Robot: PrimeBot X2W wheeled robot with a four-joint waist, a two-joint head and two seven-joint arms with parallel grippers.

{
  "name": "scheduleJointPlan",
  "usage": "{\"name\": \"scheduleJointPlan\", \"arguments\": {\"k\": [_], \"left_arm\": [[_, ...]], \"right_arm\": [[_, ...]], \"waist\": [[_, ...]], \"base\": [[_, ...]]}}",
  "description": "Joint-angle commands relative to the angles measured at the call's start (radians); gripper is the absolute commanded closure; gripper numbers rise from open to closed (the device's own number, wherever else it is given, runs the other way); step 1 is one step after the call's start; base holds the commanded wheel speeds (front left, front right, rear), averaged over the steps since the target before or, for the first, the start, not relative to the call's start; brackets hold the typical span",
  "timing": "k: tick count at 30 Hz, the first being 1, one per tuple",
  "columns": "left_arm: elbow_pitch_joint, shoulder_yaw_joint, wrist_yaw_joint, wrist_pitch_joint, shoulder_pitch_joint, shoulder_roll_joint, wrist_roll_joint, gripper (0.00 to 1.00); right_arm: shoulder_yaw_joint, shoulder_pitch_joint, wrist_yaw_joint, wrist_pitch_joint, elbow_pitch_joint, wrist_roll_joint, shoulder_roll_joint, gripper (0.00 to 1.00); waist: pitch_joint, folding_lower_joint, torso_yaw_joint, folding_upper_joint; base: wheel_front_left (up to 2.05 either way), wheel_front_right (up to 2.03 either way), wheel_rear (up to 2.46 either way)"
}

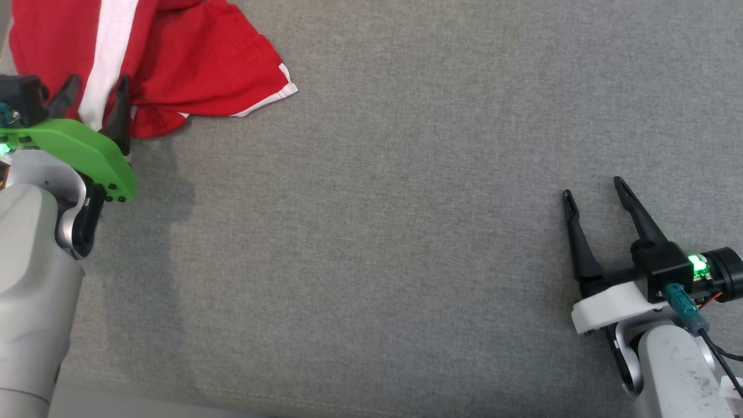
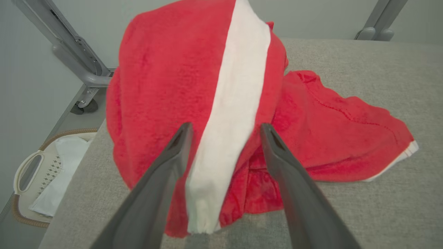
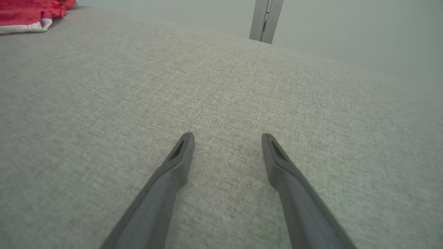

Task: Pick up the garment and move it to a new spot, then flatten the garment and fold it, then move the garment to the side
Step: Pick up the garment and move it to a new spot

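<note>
Left claw (image 1: 96, 101) (image 2: 226, 129) is released, its two fingers spread wide on either side of the one white stripe (image 2: 228, 103) on the garment (image 1: 191, 64) (image 2: 162, 76). Can't tell if they're touching the cloth. It's one red garment, heaped at the far left corner of the grey worktop (image 1: 371, 232). My right claw (image 1: 592, 188) (image 3: 228, 136) is also released, two fingers apart over bare worktop, well away from the garment (image 3: 24, 14). Off the worktop's edge on the floor there's one basket (image 2: 33, 158) with something white in it.
</note>
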Motion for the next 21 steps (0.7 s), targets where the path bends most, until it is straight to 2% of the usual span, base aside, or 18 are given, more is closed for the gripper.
{"name": "scheduleJointPlan", "arguments": {"k": [1, 9, 11, 12, 13, 14, 15, 21], "left_arm": [[0.014, -0.016, -0.001, -0.008, -0.023, 0.025, 0.021, 0.0], [0.103, -0.056, 0.002, -0.037, -0.072, 0.046, 0.039, 0.0], [0.118, -0.048, 0.009, -0.056, -0.086, 0.045, 0.032, 0.31], [0.124, -0.043, 0.012, -0.067, -0.091, 0.046, 0.03, 0.67], [0.129, -0.042, 0.017, -0.077, -0.096, 0.049, 0.031, 0.84], [0.132, -0.044, 0.021, -0.093, -0.103, 0.056, 0.043, 0.95], [0.138, -0.047, 0.027, -0.099, -0.105, 0.061, 0.05, 1.0], [0.16, -0.06, 0.035, -0.119, -0.116, 0.098, 0.077, 1.0]], "right_arm": [[-0.002, -0.013, 0.0, -0.005, -0.001, -0.002, -0.005, 0.0], [-0.005, -0.022, -0.001, -0.002, 0.008, 0.014, -0.006, 0.0], [-0.009, -0.026, -0.001, -0.002, 0.007, 0.016, -0.006, 0.0], [-0.01, -0.027, -0.001, -0.002, 0.007, 0.017, -0.006, 0.0], [-0.011, -0.027, -0.001, -0.002, 0.008, 0.018, -0.006, 0.0], [-0.01, -0.027, -0.001, -0.002, 0.009, 0.019, -0.006, 0.0], [-0.008, -0.027, -0.001, -0.002, 0.011, 0.022, -0.006, 0.0], [0.009, -0.025, -0.001, -0.003, 0.022, 0.05, -0.005, 0.0]], "waist": [[0.025, -0.0001, -0.008, 0.0], [0.039, -0.0001, -0.013, 0.0], [0.039, -0.0001, -0.014, 0.0], [0.037, -0.0001, -0.014, 0.0], [0.035, -0.0001, -0.014, 0.0], [0.032, -0.0001, -0.014, 0.0], [0.028, -0.0001, -0.014, 0.0], [-0.015, -0.0001, -0.024, 0.0]], "base": [[0.0, 0.0, 0.0], [0.0, 0.0, 0.0], [0.0, 0.0, 0.0], [0.0, 0.0, 0.0], [0.0, 0.0, 0.0], [0.0, 0.0, 0.0], [0.0, 0.0, 0.0], [0.0, 0.0, 0.0]]}}
